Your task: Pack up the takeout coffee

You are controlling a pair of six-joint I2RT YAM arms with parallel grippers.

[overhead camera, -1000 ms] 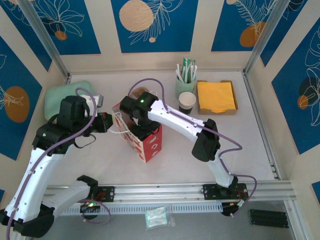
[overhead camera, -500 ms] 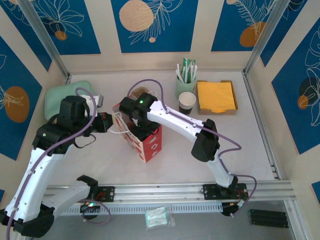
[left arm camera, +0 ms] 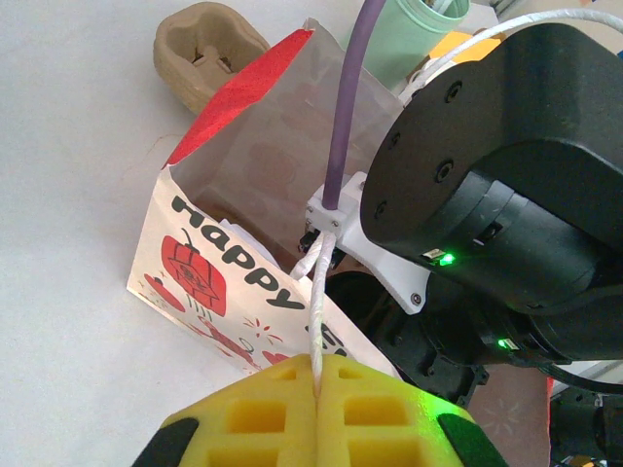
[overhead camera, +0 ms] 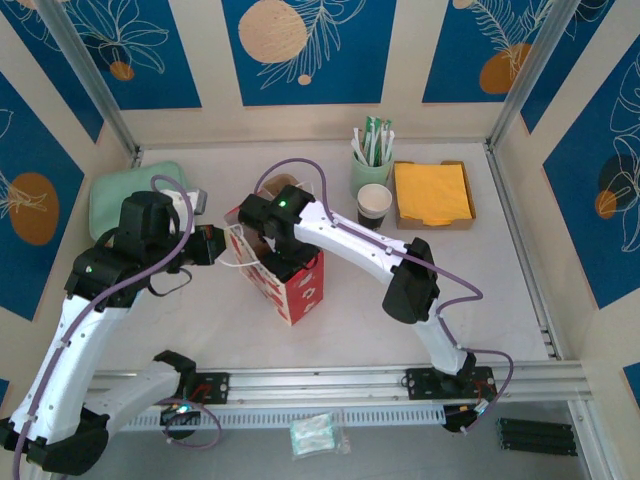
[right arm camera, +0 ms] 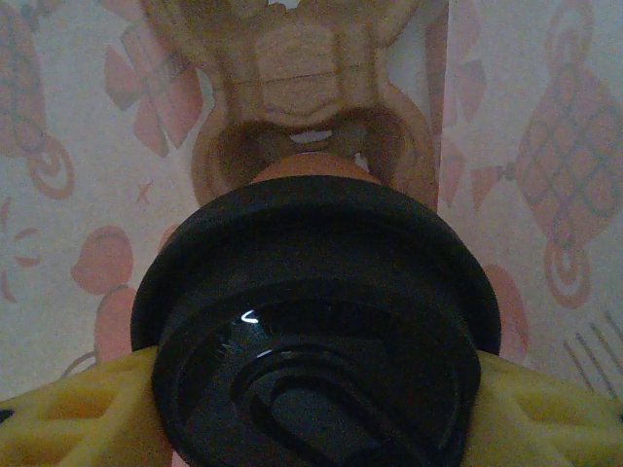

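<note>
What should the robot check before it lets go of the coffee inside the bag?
1. Bag standing upright: ok.
2. Bag mouth held open: ok. The left hand is shut on the handle string.
3. Right hand gripping the coffee cup: ok. The yellow fingers sit on both sides of it.
4. Black lid on the cup: ok.
5. Cup lined up over the cardboard holder: ok.
6. Cup sitting all the way down in the holder: cannot tell, because the lid hides it.
</note>
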